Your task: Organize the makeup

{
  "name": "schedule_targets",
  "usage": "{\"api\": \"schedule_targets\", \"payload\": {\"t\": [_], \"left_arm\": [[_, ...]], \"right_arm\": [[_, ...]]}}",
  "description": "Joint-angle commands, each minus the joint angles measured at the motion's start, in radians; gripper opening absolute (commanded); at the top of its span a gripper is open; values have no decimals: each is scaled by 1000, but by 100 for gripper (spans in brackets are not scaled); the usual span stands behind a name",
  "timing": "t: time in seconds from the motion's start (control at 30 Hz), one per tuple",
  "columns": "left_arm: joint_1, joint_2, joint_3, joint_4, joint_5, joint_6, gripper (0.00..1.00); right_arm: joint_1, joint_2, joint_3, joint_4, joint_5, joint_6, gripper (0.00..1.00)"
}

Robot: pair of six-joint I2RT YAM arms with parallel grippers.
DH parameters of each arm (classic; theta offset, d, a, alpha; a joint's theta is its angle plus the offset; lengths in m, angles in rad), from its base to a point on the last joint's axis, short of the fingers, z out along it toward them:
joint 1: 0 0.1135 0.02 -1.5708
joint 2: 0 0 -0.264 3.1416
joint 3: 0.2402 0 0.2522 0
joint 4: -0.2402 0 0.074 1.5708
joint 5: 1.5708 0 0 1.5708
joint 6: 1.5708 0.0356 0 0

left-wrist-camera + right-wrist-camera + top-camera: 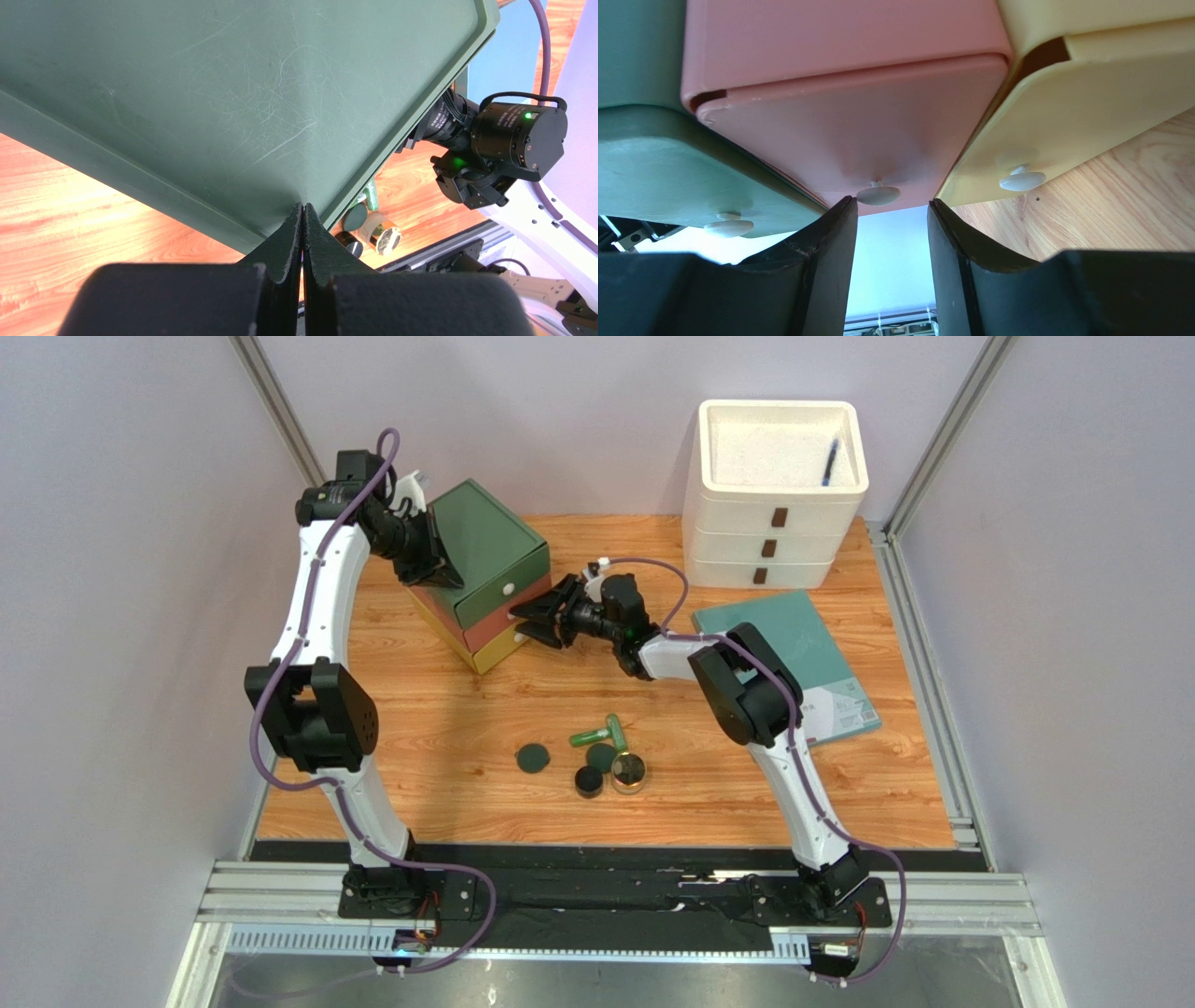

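The makeup lies loose on the table: a dark green compact (532,758), a bright green tube (596,734), a second green compact (601,756), a black jar (589,781) and a gold-rimmed jar (631,774). The gold-rimmed jar (384,238) and a compact (356,217) also show past the box edge in the left wrist view. My left gripper (303,210) is shut, its tips resting on the green top (246,105) of the coloured drawer box (477,567). My right gripper (892,206) is open at the box front, with the pink drawer's white knob (878,193) just beyond its fingertips.
Green drawer knob (729,227) and yellow drawer knob (1022,180) flank the pink one. A white drawer unit (776,490) with a blue pen (831,462) on top stands at the back right. A teal book (800,665) lies under the right arm.
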Motion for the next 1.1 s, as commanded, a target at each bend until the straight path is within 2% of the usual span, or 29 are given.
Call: {"api": "schedule_targets", "payload": {"t": [0.0, 0.37, 0.57, 0.8, 1.07], "left_arm": [[15, 33, -44, -97, -158, 74, 0], [15, 33, -44, -95, -161, 75, 0], [13, 33, -43, -101, -166, 83, 0], [15, 35, -43, -103, -170, 86, 0], [13, 33, -44, -101, -173, 89, 0]], "right_arm": [[3, 19, 43, 63, -3, 22, 45], [2, 56, 97, 40, 18, 38, 40], [2, 70, 103, 38, 32, 47, 29], [0, 72, 108, 38, 28, 52, 8], [-15, 4, 11, 23, -8, 15, 0]]}}
